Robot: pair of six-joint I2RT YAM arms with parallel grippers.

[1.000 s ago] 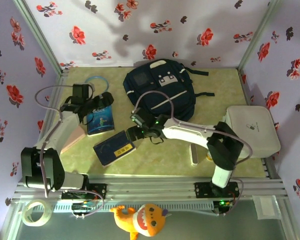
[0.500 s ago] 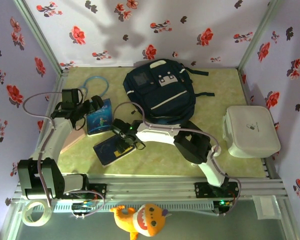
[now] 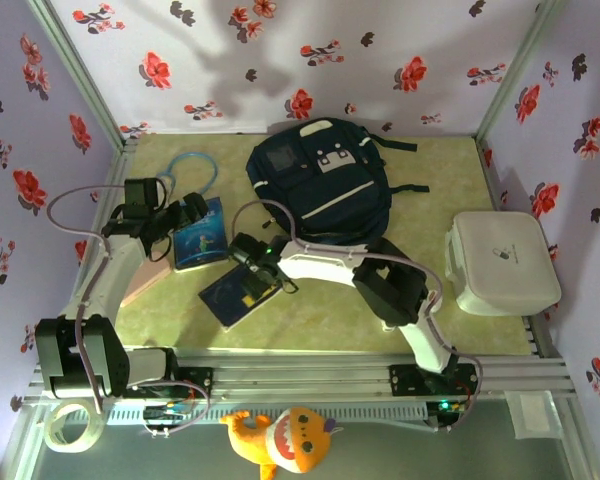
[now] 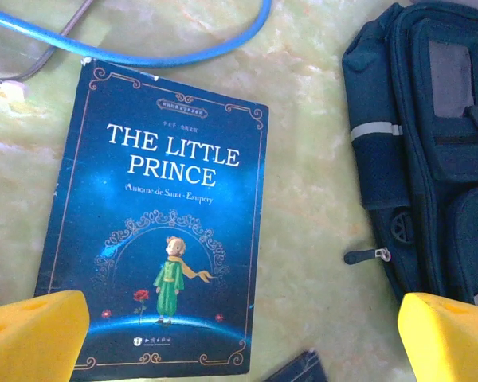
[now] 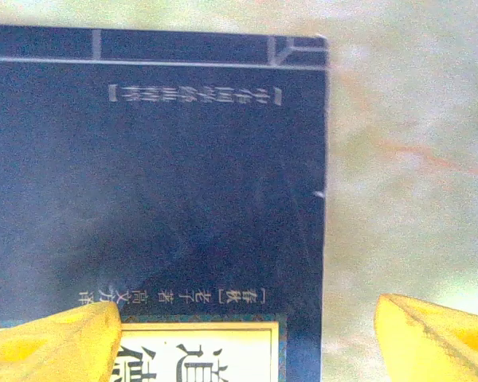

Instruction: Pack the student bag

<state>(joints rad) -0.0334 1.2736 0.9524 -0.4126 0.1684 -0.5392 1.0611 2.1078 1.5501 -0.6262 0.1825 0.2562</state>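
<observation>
The student bag [image 3: 320, 185], a dark navy backpack with white stripes, lies flat at the back middle of the table; its side and zip pull [image 4: 430, 151] show in the left wrist view. My left gripper [image 3: 185, 212] hangs open over a blue book titled The Little Prince [image 4: 167, 231], its yellow pads [image 4: 32, 334] far apart with nothing between them. My right gripper [image 3: 255, 262] is open low over a dark navy book [image 5: 155, 183] with a yellow label. One pad [image 5: 52, 346] is above the cover, the other above the bare table past the book's edge.
A blue cable loop [image 3: 190, 165] lies at the back left. A pink flat item [image 3: 145, 280] sits under the left arm. A white rounded case [image 3: 502, 262] stands at the right edge. A tape roll [image 3: 70, 425] and a plush toy [image 3: 285, 438] lie off the table in front.
My right arm has folded in and come down to the dark navy book, which has turned and slid a little right. My left gripper shifted slightly toward the near left, then held still.
</observation>
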